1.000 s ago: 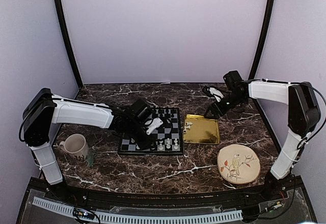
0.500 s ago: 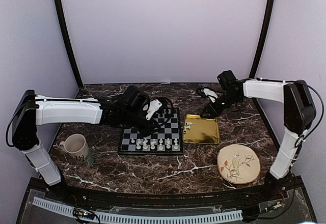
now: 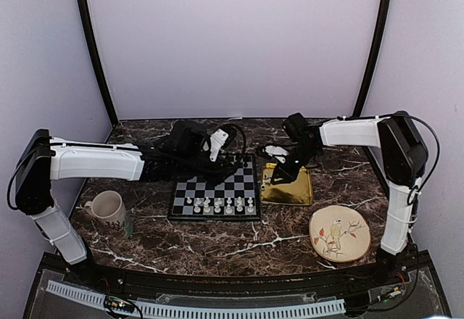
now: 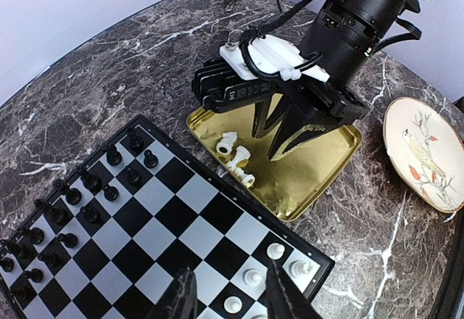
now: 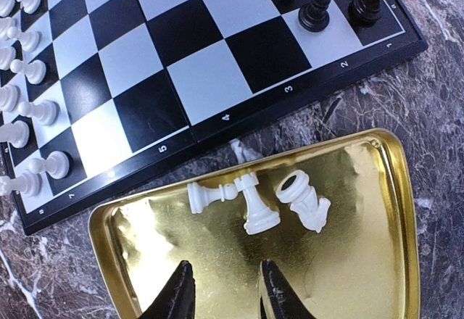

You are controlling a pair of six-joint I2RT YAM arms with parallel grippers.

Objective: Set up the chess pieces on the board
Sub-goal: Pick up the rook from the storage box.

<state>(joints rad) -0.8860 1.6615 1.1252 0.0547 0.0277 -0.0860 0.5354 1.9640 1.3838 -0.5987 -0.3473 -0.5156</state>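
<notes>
The board (image 3: 214,188) lies mid-table, with white chess pieces (image 3: 217,204) lined along its near rows and black ones (image 3: 233,158) at the far side. Three more white pieces (image 5: 254,199) lie tipped over in the gold tray's (image 5: 355,254) corner nearest the board. My right gripper (image 5: 226,290) hangs just above the tray, short of those three; its jaws stand a little apart around nothing. In the left wrist view its fingers (image 4: 279,127) point down beside the pieces (image 4: 235,156). My left gripper (image 4: 230,286) hovers over the board (image 4: 145,246), open and empty.
A beige mug (image 3: 109,206) stands left of the board. A round bird-painted plate (image 3: 339,233) lies at the near right, beyond the tray (image 3: 293,192). My left arm reaches in over the board and my right over the tray, close to each other.
My right arm has swung left and down over the gold tray, its jaws narrowing. My left arm has drawn back from the board's near rows toward its far side.
</notes>
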